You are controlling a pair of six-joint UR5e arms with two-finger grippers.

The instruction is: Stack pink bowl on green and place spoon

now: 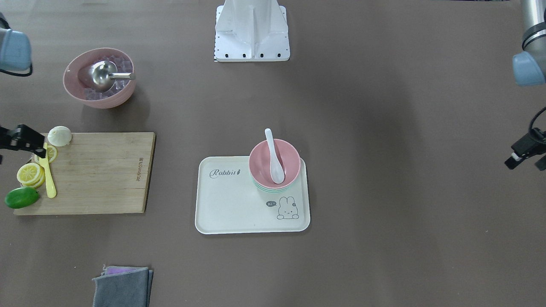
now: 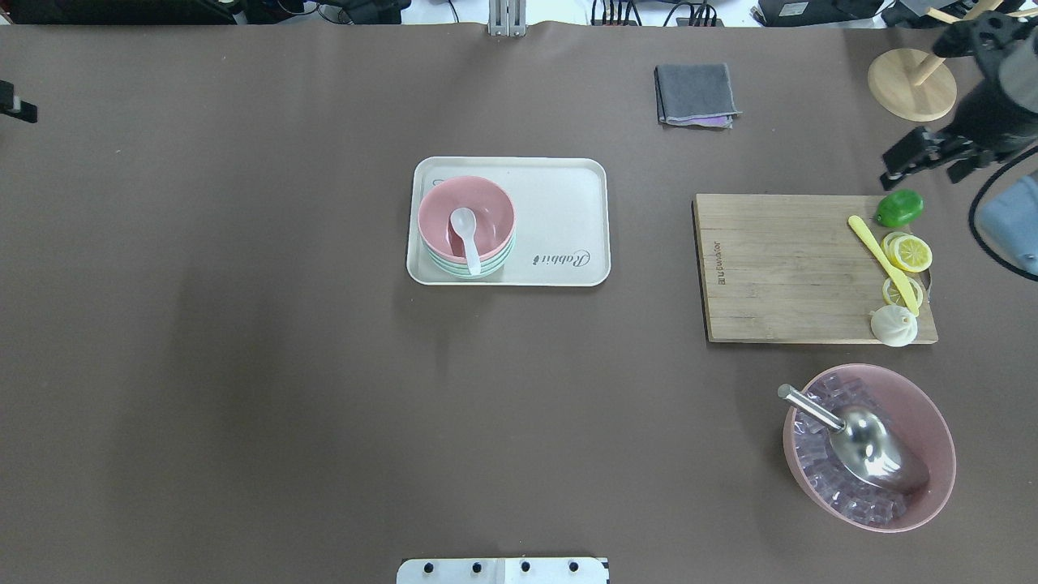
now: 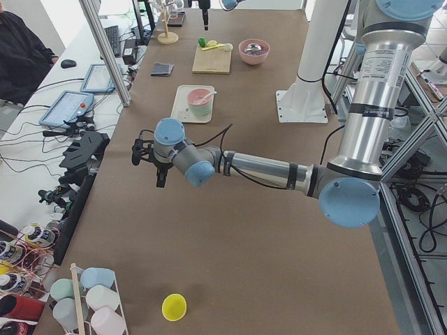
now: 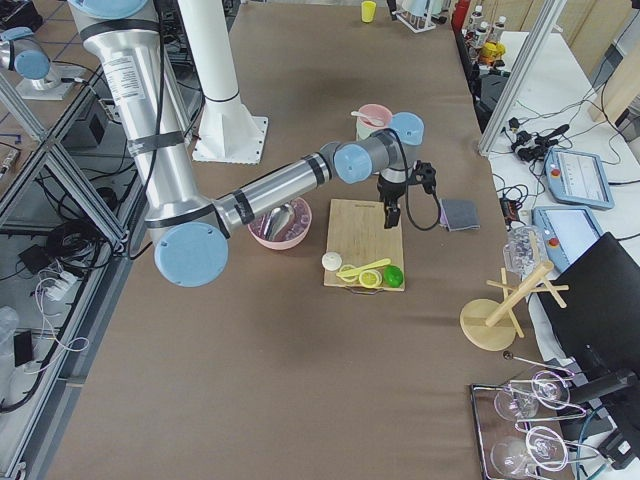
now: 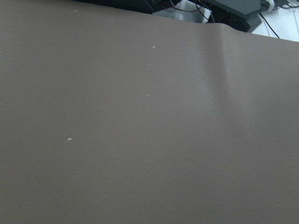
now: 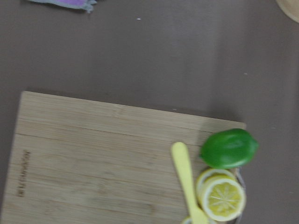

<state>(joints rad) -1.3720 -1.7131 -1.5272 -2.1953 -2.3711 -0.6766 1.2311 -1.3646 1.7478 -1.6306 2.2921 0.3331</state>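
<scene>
Pink bowl [image 1: 290, 160]: nested in the green bowl [image 1: 273, 189], upper right of the tray [image 1: 230, 204].
Spoon [image 1: 274, 157]: white, inside the pink bowl.
Right gripper [image 1: 25, 140]: left edge of the front view, by the cutting board [image 1: 98, 175]; jaw spacing unclear.
Left gripper [image 1: 527, 151]: right edge of the front view; spacing unclear.

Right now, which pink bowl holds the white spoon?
The small pink bowl stacked on the tray; the big bowl holds ice and a metal scoop.
</scene>
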